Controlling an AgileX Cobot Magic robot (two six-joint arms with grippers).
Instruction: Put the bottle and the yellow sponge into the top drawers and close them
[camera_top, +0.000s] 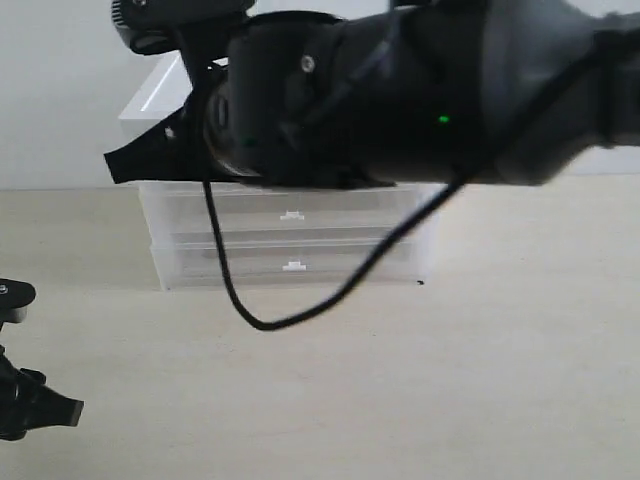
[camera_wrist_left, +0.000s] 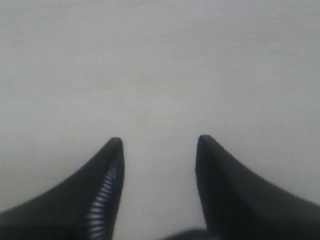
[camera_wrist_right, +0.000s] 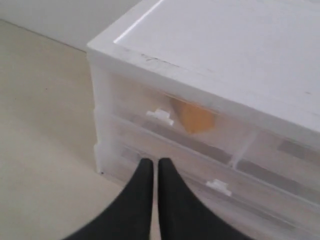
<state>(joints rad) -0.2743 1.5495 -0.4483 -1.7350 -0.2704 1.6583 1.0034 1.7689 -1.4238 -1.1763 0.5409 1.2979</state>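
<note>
Exterior view: your right arm (camera_top: 420, 90) fills the upper part of the frame as a dark, blurred mass, and a black cable (camera_top: 230, 290) hangs from it in a loop over the centre. Behind it stands the translucent white cabinet (camera_top: 180, 250), centre left. Only its two full-width drawers (camera_top: 330, 215) show below the arm, both shut, each with a small centred handle. The pale table (camera_top: 470, 380) takes up the lower half of the frame.

Left wrist view: you see the left gripper (camera_wrist_left: 159, 142) with its two dark fingers (camera_wrist_left: 107, 180) spread apart above bare table, with nothing between them. In the exterior view the same gripper sits at the lower left corner, well apart from the cabinet.

Right wrist view: the right gripper (camera_wrist_right: 155, 161) has its fingers pressed together, tip against tip, with nothing clamped. It hangs just in front of the cabinet, near one front corner. You can make out the yellow sponge (camera_wrist_right: 195, 117) as an orange patch through the front of one of the top drawers (camera_wrist_right: 135, 100), the one at that corner, just beside its white tab handle (camera_wrist_right: 160, 116). That drawer's front lies flush with the cabinet. The neighbouring top drawer shows only a grey blur, and you cannot tell what it holds
</note>
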